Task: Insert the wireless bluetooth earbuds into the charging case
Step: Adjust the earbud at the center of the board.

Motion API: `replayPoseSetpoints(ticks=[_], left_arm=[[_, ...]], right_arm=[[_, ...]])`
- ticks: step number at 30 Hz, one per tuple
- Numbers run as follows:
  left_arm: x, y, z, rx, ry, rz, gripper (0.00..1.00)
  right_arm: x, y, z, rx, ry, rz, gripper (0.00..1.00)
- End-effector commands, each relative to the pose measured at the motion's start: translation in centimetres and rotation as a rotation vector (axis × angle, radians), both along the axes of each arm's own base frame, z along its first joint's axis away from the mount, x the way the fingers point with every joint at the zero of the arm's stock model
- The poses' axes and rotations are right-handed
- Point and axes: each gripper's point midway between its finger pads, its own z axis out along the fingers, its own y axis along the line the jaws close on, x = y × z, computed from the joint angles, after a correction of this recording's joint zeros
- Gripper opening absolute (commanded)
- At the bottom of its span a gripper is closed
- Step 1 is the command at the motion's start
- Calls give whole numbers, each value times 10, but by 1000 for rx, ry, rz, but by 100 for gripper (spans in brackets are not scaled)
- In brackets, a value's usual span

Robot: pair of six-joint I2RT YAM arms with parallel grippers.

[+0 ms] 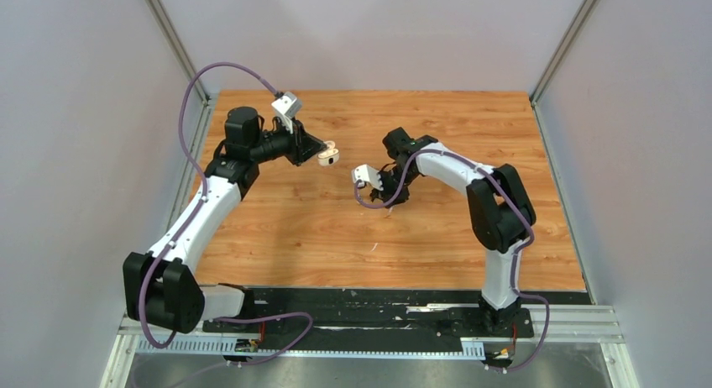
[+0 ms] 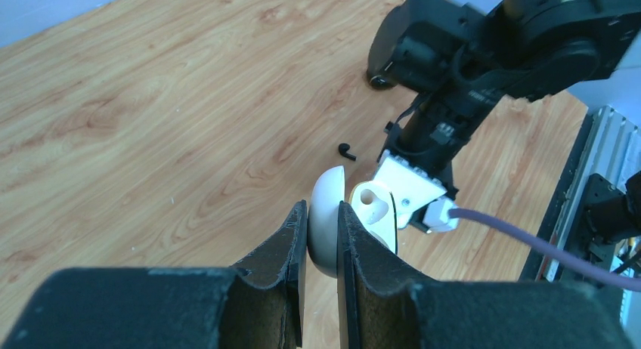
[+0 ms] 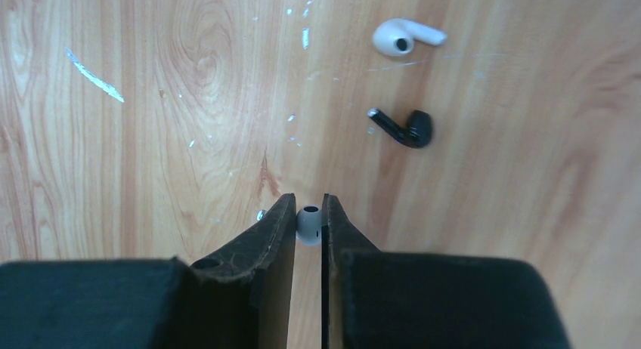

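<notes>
Top camera overlooks the table point(image 1: 319, 228); close wrist cameras perhaps share one black earbud point(image 3: 404, 128).

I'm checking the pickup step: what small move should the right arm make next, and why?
Probably a short straight lift of the right gripper. Its jaws pinch a white earbud low by the table, and the left gripper holds the open charging case raised, so the bud likely must rise before moving across.
</notes>
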Motion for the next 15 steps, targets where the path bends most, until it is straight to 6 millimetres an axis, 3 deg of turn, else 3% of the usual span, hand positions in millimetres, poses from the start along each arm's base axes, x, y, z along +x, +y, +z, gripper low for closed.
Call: replayPoseSetpoints(ticks=[1, 9, 15], left_arm=[[7, -3, 16, -25, -49, -18, 0], [15, -10, 9, -50, -31, -44, 0], [13, -22, 12, -75, 13, -98, 0]], right_arm=[[31, 15, 91, 162, -231, -18, 6], [48, 20, 171, 278, -486, -10, 5], [66, 32, 262, 474, -787, -23, 0]])
